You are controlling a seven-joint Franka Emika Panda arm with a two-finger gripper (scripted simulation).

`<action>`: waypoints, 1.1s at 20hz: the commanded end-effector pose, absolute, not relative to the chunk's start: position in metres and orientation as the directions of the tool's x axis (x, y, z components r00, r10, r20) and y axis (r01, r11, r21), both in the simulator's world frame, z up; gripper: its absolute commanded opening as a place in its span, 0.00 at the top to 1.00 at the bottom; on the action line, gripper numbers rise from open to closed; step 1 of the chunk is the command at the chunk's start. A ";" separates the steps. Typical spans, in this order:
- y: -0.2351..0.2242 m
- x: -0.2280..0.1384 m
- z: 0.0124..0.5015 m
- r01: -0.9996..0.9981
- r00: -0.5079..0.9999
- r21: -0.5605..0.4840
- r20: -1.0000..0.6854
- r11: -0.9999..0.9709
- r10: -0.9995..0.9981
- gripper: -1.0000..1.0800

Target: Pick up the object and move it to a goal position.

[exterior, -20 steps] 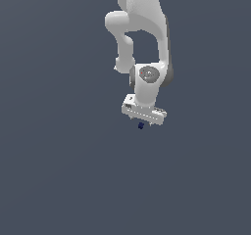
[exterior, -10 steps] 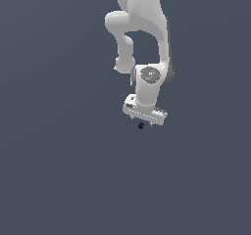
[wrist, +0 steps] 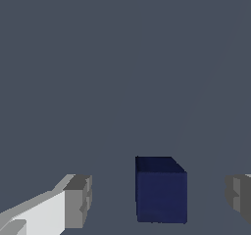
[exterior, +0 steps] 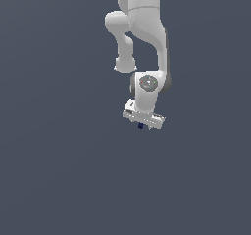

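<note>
Spread wide, our jaws stand on either side of the cube (wrist: 161, 190) with clear gaps to both fingers (wrist: 78, 201), so nothing is gripped yet. We see the cube sitting between them, somewhat nearer one finger than the other, its dark blue faces square to the wrist camera. From the exterior view the cube (exterior: 141, 126) is only a tiny dark speck just below the gripper (exterior: 142, 122), which hangs from the white arm (exterior: 142, 38) over the plain grey floor (exterior: 59, 170).

We judge the step in hand to be the closing of the jaws, with the lift and carry to the goal yet to come. No goal marker shows in either view, so we cannot say where it lies.

Our main worry is the off-centre placing: the nearer finger would touch first and may push or turn the cube before the other arrives. We also cannot tell how low the pads sit against the cube's sides; a shallow hold could let it slip during the lift.
</note>
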State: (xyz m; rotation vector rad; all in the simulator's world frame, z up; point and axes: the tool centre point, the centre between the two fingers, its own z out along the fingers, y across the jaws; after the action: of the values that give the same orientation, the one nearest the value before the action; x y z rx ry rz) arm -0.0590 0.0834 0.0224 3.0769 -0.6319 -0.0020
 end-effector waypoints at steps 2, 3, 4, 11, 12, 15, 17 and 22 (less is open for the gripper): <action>0.084 -0.058 0.014 -0.394 0.919 0.000 0.000 -0.919 -0.394 0.04; 0.084 -0.058 0.013 -0.394 0.919 0.000 0.000 -0.919 -0.394 0.04; 0.084 -0.058 0.013 -0.394 0.919 0.000 0.000 -0.919 -0.394 0.04; 0.084 -0.058 0.013 -0.394 0.919 0.000 0.000 -0.919 -0.394 1.00; 0.084 -0.058 0.013 -0.394 0.919 0.000 0.000 -0.919 -0.394 1.00; 0.084 -0.058 0.013 -0.394 0.919 0.000 0.000 -0.919 -0.394 1.00; 0.083 -0.058 0.014 -0.394 0.919 0.000 0.000 -0.919 -0.394 1.00; 0.071 -0.051 0.026 -0.394 0.919 0.000 0.000 -0.919 -0.394 1.00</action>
State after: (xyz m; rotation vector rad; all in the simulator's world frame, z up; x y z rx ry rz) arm -0.0538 0.0757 0.0217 3.0774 -0.6309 -0.0020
